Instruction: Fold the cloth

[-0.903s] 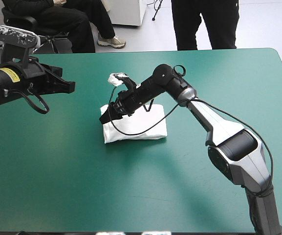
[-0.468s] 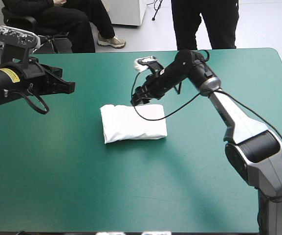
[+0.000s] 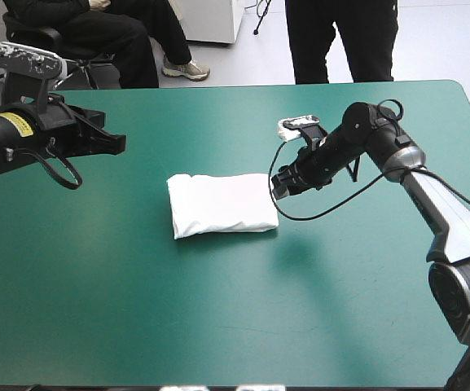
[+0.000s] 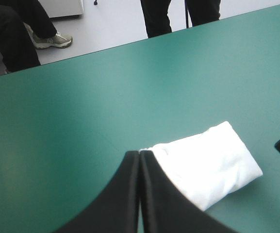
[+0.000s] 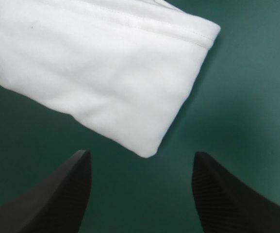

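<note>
Fabric of smooth white knit makes up the T-shirt, folded into a plump, round-cornered rectangular bundle near the middle of the matte teal-green tabletop. In the right wrist view a stitched hem runs along one edge and faint creases dimple the surface. The right gripper hangs just beside the bundle's right end. Its curved black fingers, finely textured on the inner face, are spread wide and hold nothing. The left gripper hovers well apart over the tabletop's left side, pressed together into one pointed arch, empty.
</note>
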